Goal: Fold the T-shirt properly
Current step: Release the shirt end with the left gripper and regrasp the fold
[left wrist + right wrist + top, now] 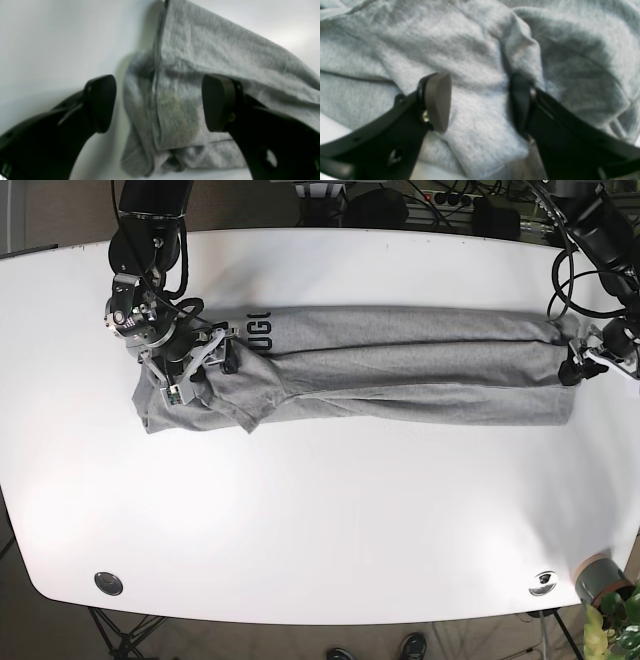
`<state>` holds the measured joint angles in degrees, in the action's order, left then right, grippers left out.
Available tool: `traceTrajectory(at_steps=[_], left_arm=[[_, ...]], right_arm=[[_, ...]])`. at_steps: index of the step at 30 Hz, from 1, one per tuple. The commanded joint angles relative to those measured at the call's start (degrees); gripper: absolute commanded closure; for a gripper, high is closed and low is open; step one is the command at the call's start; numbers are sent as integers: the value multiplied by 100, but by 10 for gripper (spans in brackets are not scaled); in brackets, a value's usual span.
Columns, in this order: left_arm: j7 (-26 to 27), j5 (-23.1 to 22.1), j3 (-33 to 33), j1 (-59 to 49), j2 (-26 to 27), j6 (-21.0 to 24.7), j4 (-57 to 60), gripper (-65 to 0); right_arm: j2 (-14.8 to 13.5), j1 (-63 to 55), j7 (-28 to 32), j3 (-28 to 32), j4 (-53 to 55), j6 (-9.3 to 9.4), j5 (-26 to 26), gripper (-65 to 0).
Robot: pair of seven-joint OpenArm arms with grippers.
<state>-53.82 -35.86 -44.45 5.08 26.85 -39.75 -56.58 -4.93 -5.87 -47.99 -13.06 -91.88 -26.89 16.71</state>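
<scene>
The T-shirt (400,365) lies in a long narrow band across the table (330,520); both grippers (480,100) (158,102) gape at its ends, crosswise folds remaining.

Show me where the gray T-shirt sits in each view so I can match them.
Left wrist: T-shirt fills the centre and right, its end between the open left gripper.
Right wrist: fills nearly the whole picture, under the open right gripper.
Base: long strip across the table.
Shared landmark: the gray cloth.

Heather-grey T-shirt (400,360), dark lettering, white table (320,520)
</scene>
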Motion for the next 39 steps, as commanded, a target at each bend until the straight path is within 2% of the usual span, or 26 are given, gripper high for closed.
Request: traceTrajectory(at_steps=[1, 11, 13, 18, 19, 20, 24, 32, 36, 39], left_arm=[[68, -67, 1, 164, 89, -25, 185, -506], [42, -76, 168, 226, 62, -25, 396, -494], [42, -85, 396, 252, 71, -25, 396, -425], [68, -76, 616, 252, 62, -25, 396, -101], [68, -76, 616, 252, 62, -25, 387, -51], [68, -67, 634, 252, 62, -25, 387, -31], [68, -85, 941, 226, 62, -25, -140, -24], [24, -67, 933, -328, -166, -25, -2470, -24], [-372, -67, 950, -618, -369, -25, -3454, -24], [-662, -58, 959, -644, -799, -25, -4043, -24]], right_arm=[[-21, 29, -32, -8, -83, 4, -23, -363], [-4, 29, -32, -8, -83, 4, -23, -363], [-4, 29, -32, -8, -83, 4, -23, -363], [-4, 29, -32, -8, -83, 4, -23, -363], [-4, 29, -32, -17, -83, 4, -23, -363], [-4, 29, -32, -17, -83, 4, -23, -363], [5, 29, -32, -17, -83, 4, -23, -363], [5, 37, -32, -17, -74, 4, -23, -363], [5, 29, -32, -17, -74, 4, -23, -363], [5, 55, -23, -17, -48, 4, -23, -363]])
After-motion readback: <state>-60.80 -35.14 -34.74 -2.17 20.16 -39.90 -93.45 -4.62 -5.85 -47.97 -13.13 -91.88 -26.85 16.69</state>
